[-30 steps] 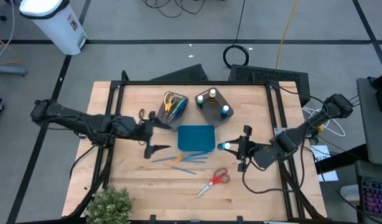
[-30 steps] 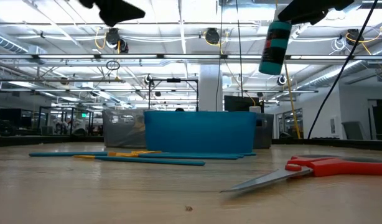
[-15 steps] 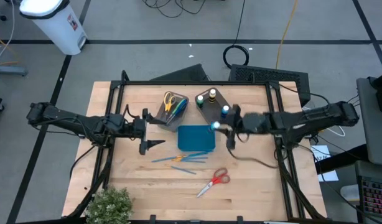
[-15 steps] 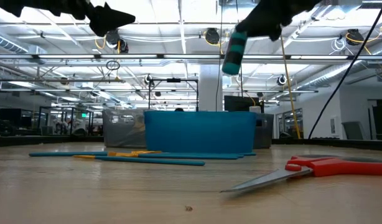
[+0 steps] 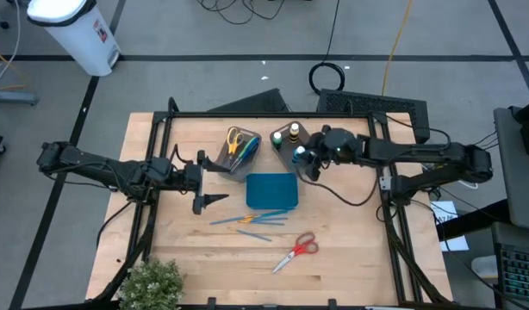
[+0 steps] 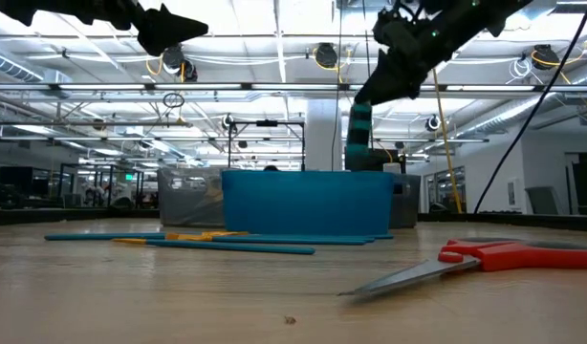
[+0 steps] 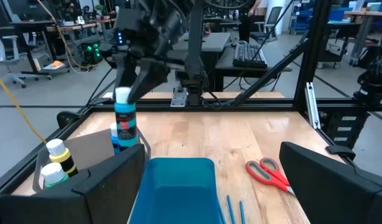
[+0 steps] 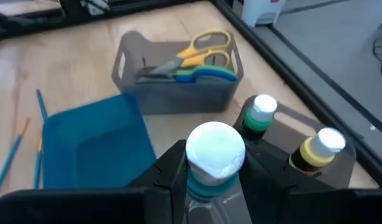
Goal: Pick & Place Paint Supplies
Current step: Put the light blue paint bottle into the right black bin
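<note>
Wooden counter [image 5: 351, 258] below, the right end effector [image 8: 213, 180] clamps a light, rigid, slippery paint bottle [image 6: 358, 134] by its body over the far bin [image 5: 286, 157], while the left end effector [image 5: 204, 181] waits wide open.

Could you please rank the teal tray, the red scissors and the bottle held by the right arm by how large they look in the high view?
1. teal tray, clearly largest.
2. red scissors, long but thin.
3. held bottle in the right tool, smallest; seen almost cap-on and raised above the table, so its true size is unsure.
</note>
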Tool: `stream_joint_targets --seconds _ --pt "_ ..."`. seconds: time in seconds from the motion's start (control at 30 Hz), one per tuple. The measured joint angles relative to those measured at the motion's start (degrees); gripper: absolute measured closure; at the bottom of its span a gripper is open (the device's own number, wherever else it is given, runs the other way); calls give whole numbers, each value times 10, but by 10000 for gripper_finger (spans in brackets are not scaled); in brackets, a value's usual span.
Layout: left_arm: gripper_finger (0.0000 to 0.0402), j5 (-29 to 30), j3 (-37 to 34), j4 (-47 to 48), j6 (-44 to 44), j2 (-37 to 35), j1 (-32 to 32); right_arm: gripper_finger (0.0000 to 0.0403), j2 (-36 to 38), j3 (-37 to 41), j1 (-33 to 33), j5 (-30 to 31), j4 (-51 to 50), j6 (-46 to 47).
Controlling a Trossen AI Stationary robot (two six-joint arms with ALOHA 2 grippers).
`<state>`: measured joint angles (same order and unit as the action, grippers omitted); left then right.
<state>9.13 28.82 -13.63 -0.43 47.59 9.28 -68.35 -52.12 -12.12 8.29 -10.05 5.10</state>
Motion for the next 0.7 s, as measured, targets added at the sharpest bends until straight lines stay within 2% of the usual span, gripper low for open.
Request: stream_joint_targets --seconds 0.27,0.53,0.7 --pt "32 0 0 0 -2 0 0 298 -38 0 -3 7 -5 -13" --pt "23 0 0 0 -2 0 0 298 -68 1 -22 7 -10 -13" --pt "31 0 0 0 -3 0 0 298 -68 36 -34 6 35 -10"
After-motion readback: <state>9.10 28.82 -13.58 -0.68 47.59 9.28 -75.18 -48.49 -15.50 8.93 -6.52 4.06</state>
